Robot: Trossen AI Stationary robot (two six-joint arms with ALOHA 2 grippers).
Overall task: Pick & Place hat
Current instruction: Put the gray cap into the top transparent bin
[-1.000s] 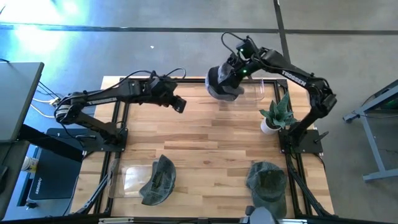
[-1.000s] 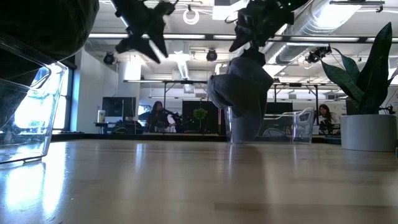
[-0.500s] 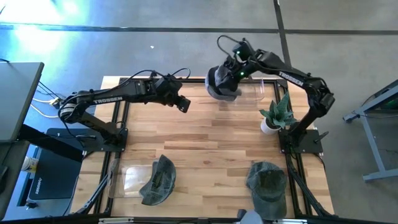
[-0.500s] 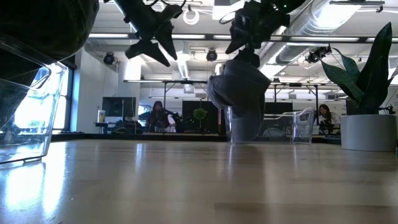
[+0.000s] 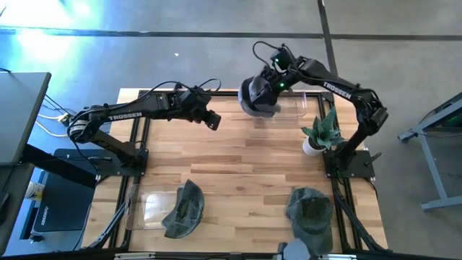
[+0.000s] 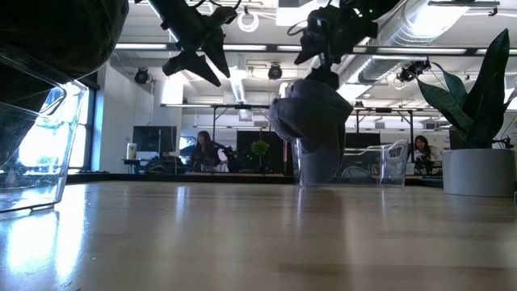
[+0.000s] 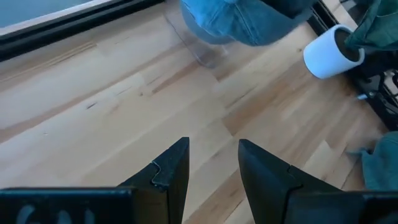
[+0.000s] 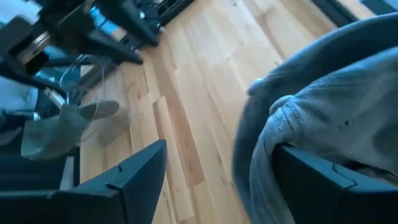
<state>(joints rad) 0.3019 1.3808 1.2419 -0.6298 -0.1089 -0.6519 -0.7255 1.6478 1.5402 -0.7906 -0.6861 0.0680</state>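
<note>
The right gripper (image 5: pixel 268 87), fingers spread wide, hangs over the grey hat (image 5: pixel 257 99) resting on the far clear bin (image 5: pixel 302 106), apparently releasing it; the left gripper (image 5: pixel 213 120) waits part-open, empty.

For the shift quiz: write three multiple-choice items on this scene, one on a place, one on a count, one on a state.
1. Where is the grey hat?
A. far edge, at the clear bin
B. beside the left arm's base
C. on the floor

2. How many hats are in the high view?
A. one
B. three
C. five

3. How is the right tool?
A. out of view
B. pinched flat on bare wood
C. fingers spread, above the grey hat

A: the high view shows it there.
B: grey, plus two green hats near.
C: right wrist view shows the spread.
</note>
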